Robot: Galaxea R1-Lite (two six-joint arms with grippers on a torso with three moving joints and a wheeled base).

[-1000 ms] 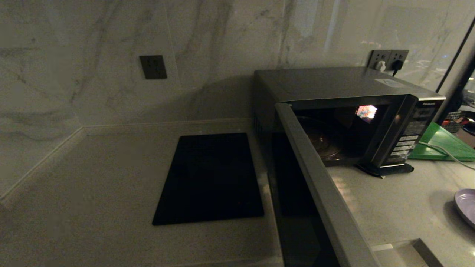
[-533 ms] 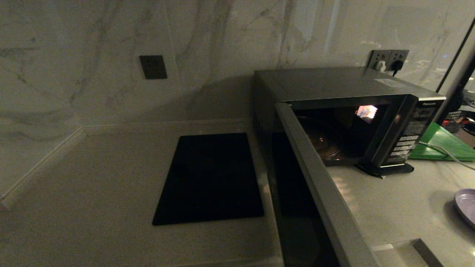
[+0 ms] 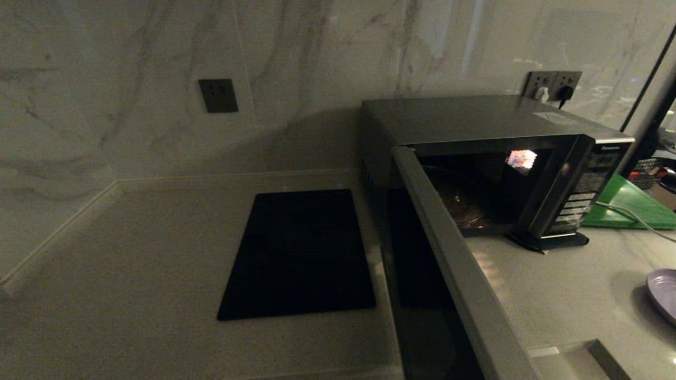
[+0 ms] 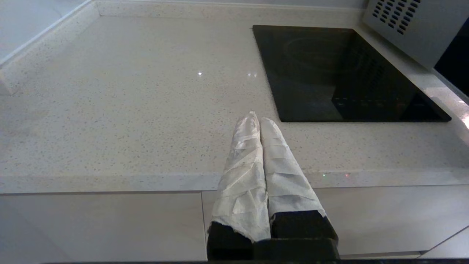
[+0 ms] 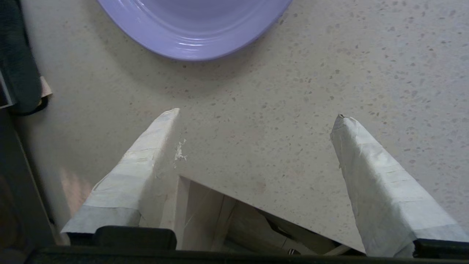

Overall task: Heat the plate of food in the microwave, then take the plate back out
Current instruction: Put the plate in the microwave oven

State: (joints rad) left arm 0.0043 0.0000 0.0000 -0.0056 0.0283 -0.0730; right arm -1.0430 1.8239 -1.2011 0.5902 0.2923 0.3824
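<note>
The silver-grey microwave stands at the back right of the counter with its door swung wide open toward me; the glass turntable inside holds nothing. The lavender plate lies on the counter at the right edge; only its rim shows, so the food is hidden. In the right wrist view the plate sits just beyond my right gripper, which is open over the counter's front edge. My left gripper is shut and holds nothing, hovering over the counter's front edge left of the cooktop. Neither gripper appears in the head view.
A flat black cooktop is set into the counter left of the microwave. A green board with a white cable across it lies right of the microwave. Wall sockets sit behind it. The marble wall closes off the back and left.
The plate has stayed in the same spot at the right edge of the head view. The microwave and its door have not moved.
</note>
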